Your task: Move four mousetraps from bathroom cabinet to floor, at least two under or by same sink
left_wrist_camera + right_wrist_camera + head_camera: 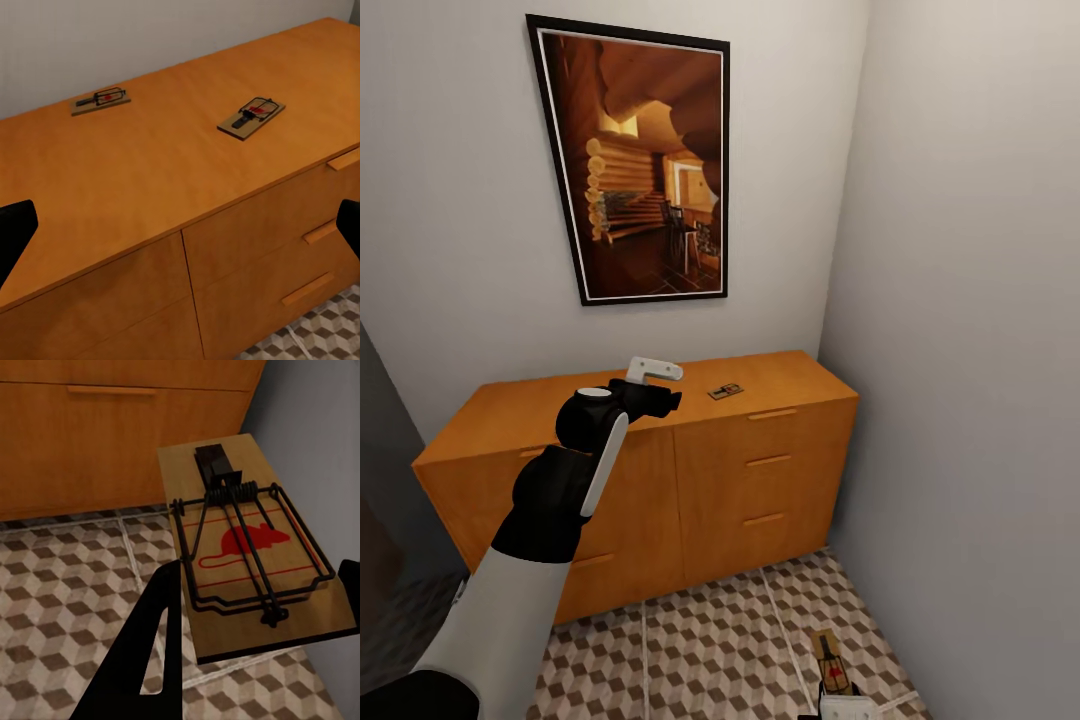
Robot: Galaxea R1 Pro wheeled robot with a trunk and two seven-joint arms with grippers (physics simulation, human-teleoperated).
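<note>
The left arm reaches forward and up from the lower left of the head view, elbow bent, its black-and-white left gripper point(660, 385) hovering over the top of the wide orange-brown wooden cabinet point(760, 470), fingers point(15, 232) spread wide with nothing between them. The right gripper point(848, 706) sits low near the brown-and-beige cube-patterned bathroom floor point(700, 640), its dark fingers point(154, 645) closed on one flat tan wooden mousetrap in hand point(255, 547), held above the tiles close to the corner where the cabinet meets the grey wall; its long axis runs away from the fingers toward the cabinet, red mouse print facing up. Three traps can be counted: the held one and two on the cabinet top, a nearer trap point(252, 118) lying diagonally and a farther trap point(101, 100) near the wall, well apart
</note>
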